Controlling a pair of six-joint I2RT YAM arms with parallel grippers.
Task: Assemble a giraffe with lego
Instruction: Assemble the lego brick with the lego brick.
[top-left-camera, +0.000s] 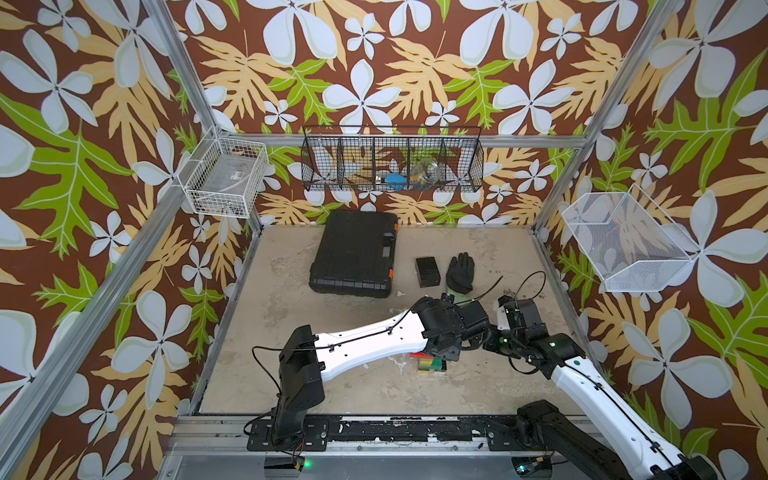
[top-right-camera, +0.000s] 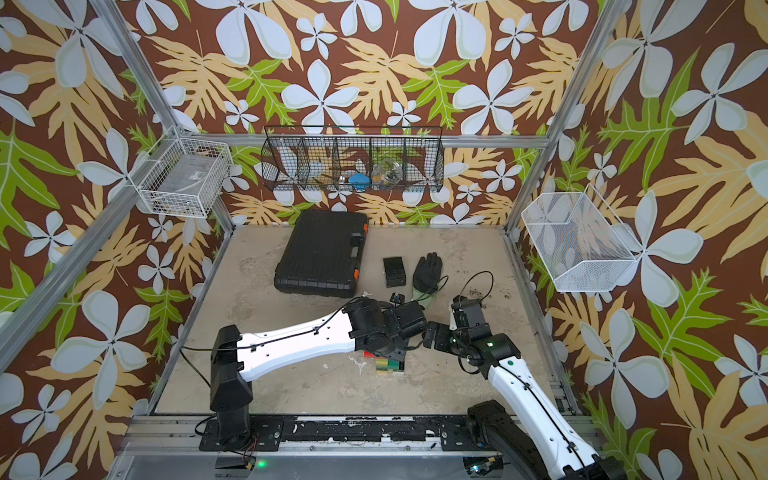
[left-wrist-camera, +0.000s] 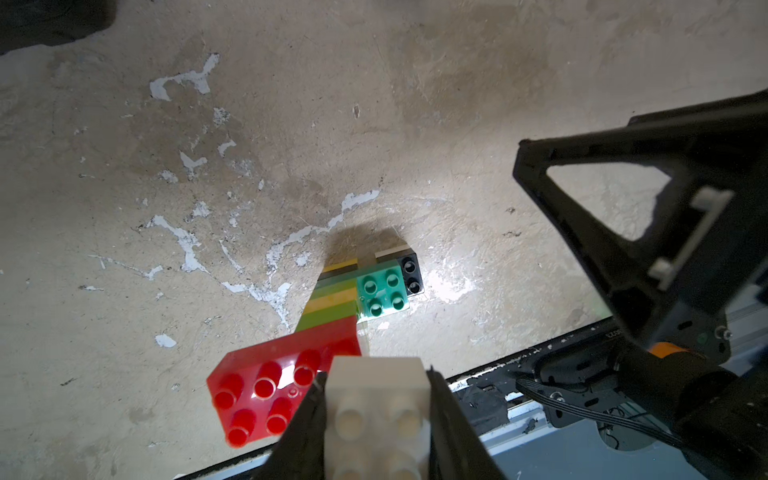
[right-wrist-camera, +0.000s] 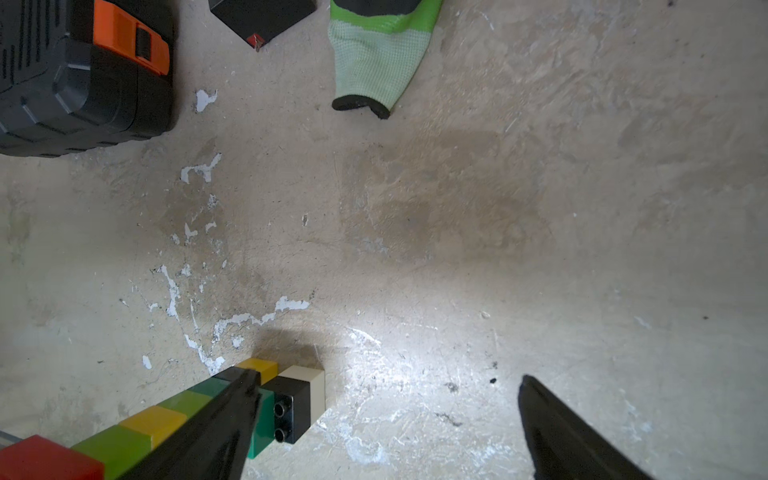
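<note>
The giraffe (left-wrist-camera: 332, 303) stands on the table, with a lime-and-yellow neck, a dark green body (left-wrist-camera: 382, 289) and a black brick (left-wrist-camera: 410, 272) at its far end. A red brick (left-wrist-camera: 266, 382) tops the neck. My left gripper (left-wrist-camera: 376, 374) is shut on a white brick (left-wrist-camera: 378, 399) that sits over one end of the red brick. In both top views only part of the giraffe (top-left-camera: 430, 363) shows beneath the left wrist. My right gripper (right-wrist-camera: 388, 378) is open beside the giraffe, one finger in front of the neck (right-wrist-camera: 153, 424), next to the black-and-white leg (right-wrist-camera: 293, 405), with bare table between the fingers.
A black case (top-left-camera: 353, 253) lies at the back of the table. A small black box (top-left-camera: 428, 272) and a black-and-green glove (top-left-camera: 460, 272) lie just behind the two wrists. Wire baskets (top-left-camera: 392, 160) hang on the walls. The table's front rail (top-left-camera: 374, 432) runs close to the giraffe.
</note>
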